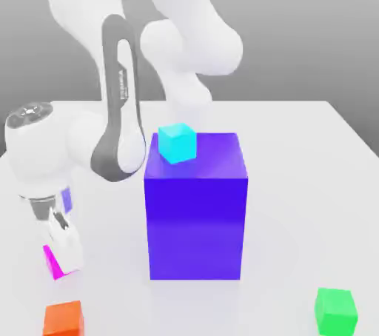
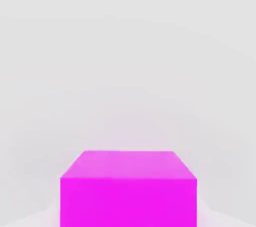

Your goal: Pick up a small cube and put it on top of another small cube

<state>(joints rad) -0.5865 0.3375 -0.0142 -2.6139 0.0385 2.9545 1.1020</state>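
Observation:
The small magenta cube [image 1: 51,261] sits on the white table [image 1: 296,179] near the front at the exterior view's left, partly covered by my hand. My gripper [image 1: 59,260] is down at the cube, right against it. In the hand view the magenta cube [image 2: 128,191] looms very close, with its top face and one side showing and white table behind it. A small cyan cube [image 1: 178,142] rests on the top corner of the big blue-violet block [image 1: 196,216].
A small orange cube [image 1: 63,318] lies just in front of my gripper. A small green cube [image 1: 335,310] lies at the front right. The tall blue-violet block stands mid-table, right of my arm. A violet patch [image 1: 66,198] shows behind my hand.

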